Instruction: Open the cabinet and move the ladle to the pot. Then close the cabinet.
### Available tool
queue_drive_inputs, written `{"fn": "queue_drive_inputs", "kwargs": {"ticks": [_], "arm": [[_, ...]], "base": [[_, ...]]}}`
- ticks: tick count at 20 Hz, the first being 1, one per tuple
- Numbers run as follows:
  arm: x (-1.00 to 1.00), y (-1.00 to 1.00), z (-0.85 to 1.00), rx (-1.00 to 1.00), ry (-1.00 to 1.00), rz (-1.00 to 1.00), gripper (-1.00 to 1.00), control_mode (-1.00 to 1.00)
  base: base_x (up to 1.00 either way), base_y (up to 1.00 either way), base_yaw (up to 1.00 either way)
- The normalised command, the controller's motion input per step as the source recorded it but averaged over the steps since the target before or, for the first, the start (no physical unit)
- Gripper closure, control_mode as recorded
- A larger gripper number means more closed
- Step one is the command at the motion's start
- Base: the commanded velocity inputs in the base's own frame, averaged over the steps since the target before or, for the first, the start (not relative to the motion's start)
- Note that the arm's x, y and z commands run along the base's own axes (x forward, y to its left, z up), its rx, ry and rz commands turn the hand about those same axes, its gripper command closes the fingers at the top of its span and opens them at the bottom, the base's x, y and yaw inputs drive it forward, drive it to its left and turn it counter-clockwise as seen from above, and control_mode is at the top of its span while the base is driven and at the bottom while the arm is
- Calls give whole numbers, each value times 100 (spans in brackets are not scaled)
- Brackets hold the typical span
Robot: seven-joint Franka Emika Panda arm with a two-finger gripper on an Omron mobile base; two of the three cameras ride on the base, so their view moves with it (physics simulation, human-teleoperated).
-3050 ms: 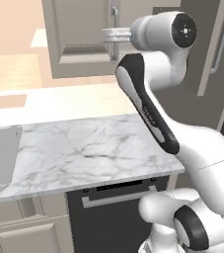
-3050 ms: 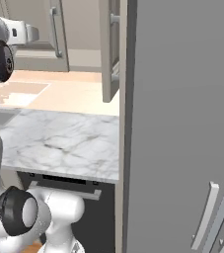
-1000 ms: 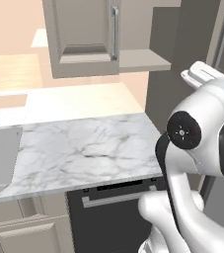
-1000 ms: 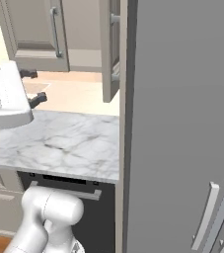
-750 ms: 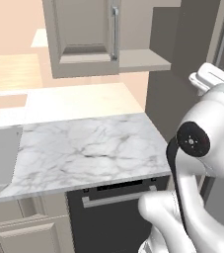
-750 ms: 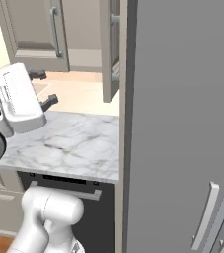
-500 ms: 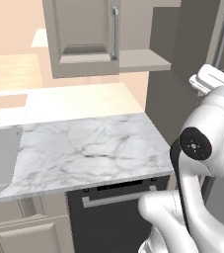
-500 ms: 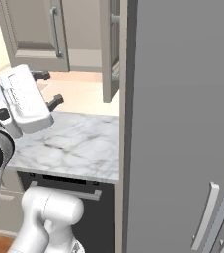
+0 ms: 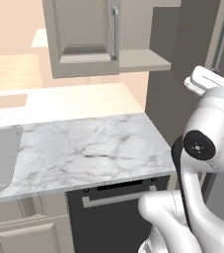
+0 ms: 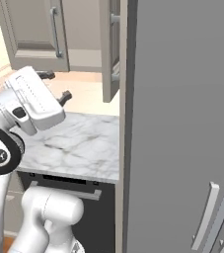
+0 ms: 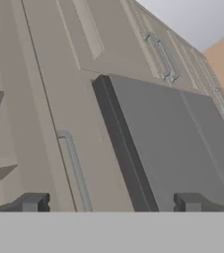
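Observation:
The cabinet [image 9: 81, 34] hangs on the wall above the counter. Its left door is closed, with a silver bar handle [image 9: 115, 24]. Its right door [image 10: 110, 54] stands swung open and is seen edge-on in the right base view. I see nothing in the part of the inside that shows beside the left door. The ladle and the pot are out of view. My gripper [image 10: 56, 85] is open and empty. It sits below and in front of the cabinet, apart from both doors. In the hand view its fingertips [image 11: 32, 201] frame a silver door handle and a beige panel.
A marble counter [image 9: 84, 148] runs under the cabinet, with a sink [image 9: 0, 155] at its left end and a dark appliance front [image 9: 118, 207] below. A tall dark grey unit [image 10: 182, 123] stands close on the right. My own arm [image 9: 207, 148] rises beside it.
Three seconds ago the hand was up at the cabinet doors. The arm has since drawn back and swung down to the right, and over the last second the hand moved a little forward.

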Motion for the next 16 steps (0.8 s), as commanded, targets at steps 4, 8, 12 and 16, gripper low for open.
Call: {"fn": "queue_drive_inputs", "kwargs": {"ticks": [4,8,12,16], "arm": [[22,0,-27,-2,0,8,-100,-100],[16,-11,-15,-2,0,7,-100,-100],[16,-21,-18,-2,0,6,-100,-100],[16,-19,-33,-3,0,4,-100,-100]], "base": [[0,0,0],[0,0,0],[0,0,0],[0,0,0]]}}
